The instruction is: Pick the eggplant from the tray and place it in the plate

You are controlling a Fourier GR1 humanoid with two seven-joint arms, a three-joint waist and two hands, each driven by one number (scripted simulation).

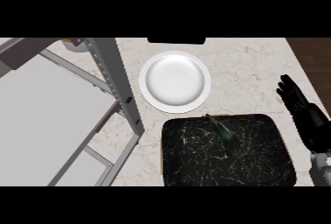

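- Right hand [302,114] shows at the right edge, fingers straight and pointing away toward the far side, holding nothing. Looks like a rest pose, not a reach.
- Left hand is not in view, so nothing can be said of its fingers.
- Right hand sits just off the tray's right edge, over bare counter [252,74], apart from everything.
- Tray [258,170]: dark, marbled, near-centre of the scene, just left of the hand.
- Eggplant [224,133] lies on the tray, in its far half, a little left of the tray's middle. Dark green-grey, low contrast against the tray.
- Key relation: eggplant lies to the left of the right hand and slightly nearer, with open tray surface between them.
- Long axis runs mostly near-far, tilted a bit: the thin stem end points far and left, touching or almost touching the tray's far rim; the fat end points near and right.
- Judgement: right hand is the only candidate seen and is the closer one. It would need to move left over the tray and close across the short axis.
- Plate [176,105]: white, bare, just beyond the tray's far-left corner, so the carry is short, far and left.
- Metal rack [123,87] stands left of the plate; a risk only if the carry overshoots.
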